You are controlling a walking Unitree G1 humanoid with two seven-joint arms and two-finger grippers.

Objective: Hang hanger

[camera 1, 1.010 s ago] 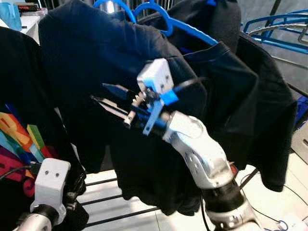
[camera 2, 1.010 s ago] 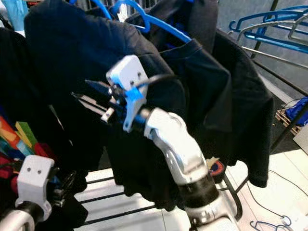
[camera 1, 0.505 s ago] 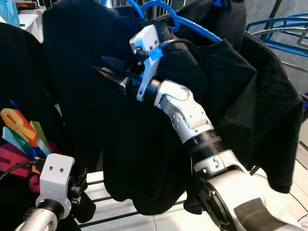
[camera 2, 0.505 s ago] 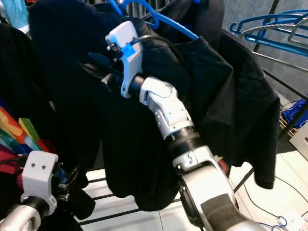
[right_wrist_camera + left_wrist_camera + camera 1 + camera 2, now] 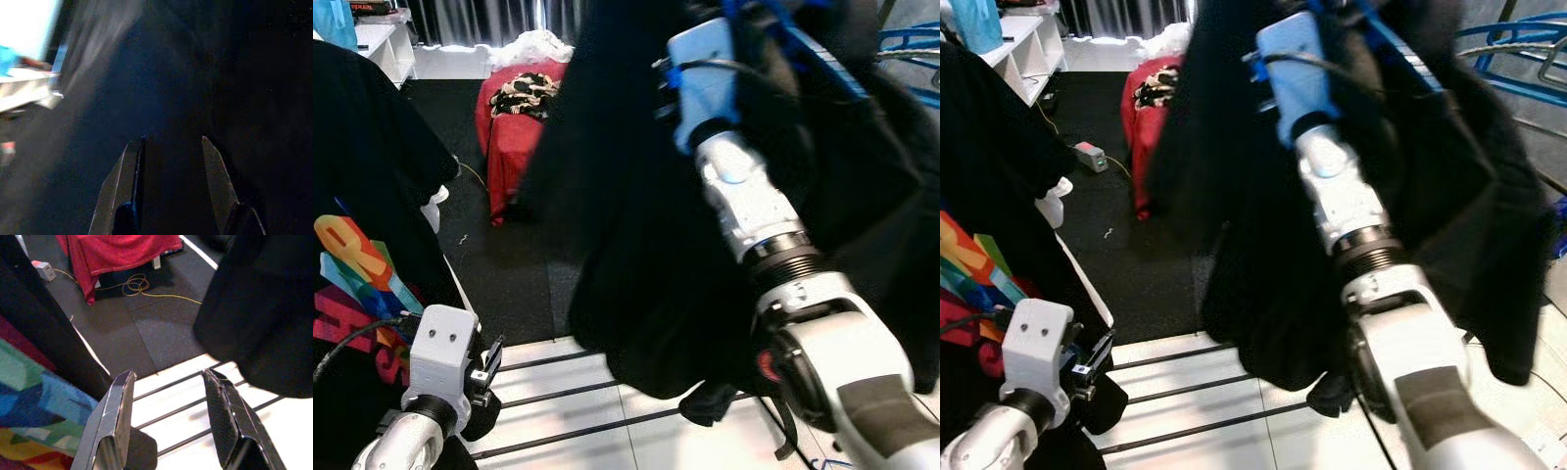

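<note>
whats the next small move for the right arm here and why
Probably keep moving the right gripper a little to the right, pushing the black shirt aside: the arm is raised against the black shirt, its fingers apart with dark cloth between them. Whether the hook has caught a rail is hidden, so go slowly.

the right gripper's fingertips (image 5: 171, 147) are apart in front of the black shirt (image 5: 636, 215), but whether they grip anything cannot be told; the wrist view there is dark and smeared. the blue hanger (image 5: 803, 39) shows as a sliver above the shirt, its hook cut off by the top edge. the head views are blurred around the shirt. the printed shirt (image 5: 352, 264) left of the black shirt runs off the edge.
</note>
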